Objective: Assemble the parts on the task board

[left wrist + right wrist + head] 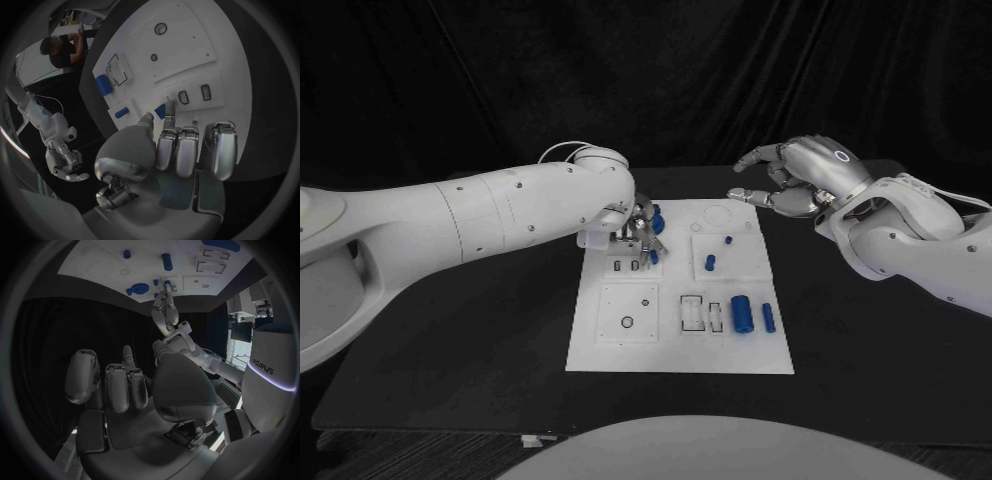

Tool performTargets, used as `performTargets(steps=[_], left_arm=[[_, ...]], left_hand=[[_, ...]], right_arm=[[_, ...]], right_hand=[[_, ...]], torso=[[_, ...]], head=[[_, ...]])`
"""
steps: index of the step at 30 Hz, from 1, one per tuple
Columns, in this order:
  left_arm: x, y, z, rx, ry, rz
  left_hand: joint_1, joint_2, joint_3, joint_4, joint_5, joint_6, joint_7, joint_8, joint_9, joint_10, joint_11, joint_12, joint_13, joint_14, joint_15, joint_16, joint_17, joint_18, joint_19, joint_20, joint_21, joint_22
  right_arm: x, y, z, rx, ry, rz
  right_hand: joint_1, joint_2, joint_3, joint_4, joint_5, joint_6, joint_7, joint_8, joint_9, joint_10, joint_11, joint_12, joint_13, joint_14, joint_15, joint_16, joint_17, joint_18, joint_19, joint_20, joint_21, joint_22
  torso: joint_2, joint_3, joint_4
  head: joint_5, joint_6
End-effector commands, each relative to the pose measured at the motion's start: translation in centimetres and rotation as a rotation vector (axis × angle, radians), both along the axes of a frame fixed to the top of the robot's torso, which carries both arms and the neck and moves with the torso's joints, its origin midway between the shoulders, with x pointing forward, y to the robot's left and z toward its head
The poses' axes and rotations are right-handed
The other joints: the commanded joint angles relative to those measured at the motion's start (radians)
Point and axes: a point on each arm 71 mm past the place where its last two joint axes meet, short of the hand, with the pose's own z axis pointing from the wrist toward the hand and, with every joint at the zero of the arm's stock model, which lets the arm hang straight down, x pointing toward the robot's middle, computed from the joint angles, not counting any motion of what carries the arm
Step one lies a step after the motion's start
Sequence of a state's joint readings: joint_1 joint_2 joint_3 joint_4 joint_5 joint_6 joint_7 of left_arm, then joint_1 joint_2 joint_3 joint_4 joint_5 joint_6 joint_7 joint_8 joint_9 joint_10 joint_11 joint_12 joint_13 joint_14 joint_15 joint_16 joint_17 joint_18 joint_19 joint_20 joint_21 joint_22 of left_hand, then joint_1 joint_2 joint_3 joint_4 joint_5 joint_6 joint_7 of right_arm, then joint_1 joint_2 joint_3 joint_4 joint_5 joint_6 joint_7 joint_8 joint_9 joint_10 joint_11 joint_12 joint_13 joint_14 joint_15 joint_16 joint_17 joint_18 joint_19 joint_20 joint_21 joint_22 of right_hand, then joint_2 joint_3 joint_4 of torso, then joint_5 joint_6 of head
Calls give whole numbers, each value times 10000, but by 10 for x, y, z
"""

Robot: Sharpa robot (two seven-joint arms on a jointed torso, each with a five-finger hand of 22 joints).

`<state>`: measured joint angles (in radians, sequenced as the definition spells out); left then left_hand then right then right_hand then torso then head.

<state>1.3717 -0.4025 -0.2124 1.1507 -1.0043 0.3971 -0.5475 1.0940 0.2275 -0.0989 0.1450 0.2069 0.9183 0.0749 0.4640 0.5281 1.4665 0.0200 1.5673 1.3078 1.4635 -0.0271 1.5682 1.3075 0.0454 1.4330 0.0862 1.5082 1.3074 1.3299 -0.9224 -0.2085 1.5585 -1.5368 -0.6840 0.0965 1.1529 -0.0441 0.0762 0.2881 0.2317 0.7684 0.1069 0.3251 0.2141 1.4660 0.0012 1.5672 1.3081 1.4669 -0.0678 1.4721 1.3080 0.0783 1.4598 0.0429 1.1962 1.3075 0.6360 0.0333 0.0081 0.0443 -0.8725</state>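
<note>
The white task board (625,350) lies mid-table. My left hand (635,230) is low over its far left part and has thumb and a fingertip open around a small blue part (653,257), next to two small rectangular slots (635,266). In the left wrist view the same blue part (160,110) sits between the fingertips (170,119), on the board (187,30). My right hand (798,180) hovers off the board's far right corner, fingers loosely bent and apart, holding nothing. Loose blue parts lie on the board: a thick cylinder (741,310), a thin one (767,317) and a short one (710,263).
Another small blue part (731,240) stands near the board's far right, and a round blue piece (137,289) lies beside my left hand (164,302). Empty rectangular recesses (692,312) sit left of the thick cylinder. Black table surrounds the board.
</note>
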Motion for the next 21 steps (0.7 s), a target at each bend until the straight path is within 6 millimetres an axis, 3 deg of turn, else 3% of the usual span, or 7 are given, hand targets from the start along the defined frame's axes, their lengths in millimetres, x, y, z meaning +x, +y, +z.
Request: performTargets(steps=[1, 13, 21], left_arm=[[-1, -3, -1, -174, 86, -183], [0, -6, -3, -298, 68, -203], [1, -6, -4, -338, 78, -203]], left_hand=[[74, -43, 145, -73, 99, 31, -35, -75, 72, 1043, -103, 35, 2630, 1073, -79, 26, 2633, -40, -20, -80, -60, 1181], [296, -286, 1113, -699, 626, 27, -70, -469, 460, 1043, -144, 35, 2630, 1073, -120, 26, 2633, -28, -44, -124, -123, 1165], [26, -686, 2464, -1209, 1102, 91, -60, -844, 829, 1043, -145, 35, 2630, 1073, -118, 26, 2633, -26, -33, -135, -165, 1197]], right_arm=[[0, -1, 0, 60, -151, -55], [0, -1, -1, 33, -92, -78], [0, -1, -2, 2, -23, -95]], right_hand=[[63, 40, 26, -31, 57, 75, -17, 67, -20, 1048, 81, 36, 2627, 803, 90, -71, 1633, -37, -3, 53, -51, 1645], [149, 58, 38, -51, 73, 91, -8, 80, -31, 1048, 95, 36, 2627, 797, 103, -94, 1613, -33, -14, 63, -80, 1637], [207, 73, 49, -65, 87, 100, -4, 88, -38, 1048, 101, 36, 2627, 795, 109, -100, 1607, -32, -17, 69, -87, 1635]], torso=[[-12, 7, -12], [-16, 16, -2], [-12, 18, 13]], head=[[-6, -1], [-6, -1], [2, -1]])
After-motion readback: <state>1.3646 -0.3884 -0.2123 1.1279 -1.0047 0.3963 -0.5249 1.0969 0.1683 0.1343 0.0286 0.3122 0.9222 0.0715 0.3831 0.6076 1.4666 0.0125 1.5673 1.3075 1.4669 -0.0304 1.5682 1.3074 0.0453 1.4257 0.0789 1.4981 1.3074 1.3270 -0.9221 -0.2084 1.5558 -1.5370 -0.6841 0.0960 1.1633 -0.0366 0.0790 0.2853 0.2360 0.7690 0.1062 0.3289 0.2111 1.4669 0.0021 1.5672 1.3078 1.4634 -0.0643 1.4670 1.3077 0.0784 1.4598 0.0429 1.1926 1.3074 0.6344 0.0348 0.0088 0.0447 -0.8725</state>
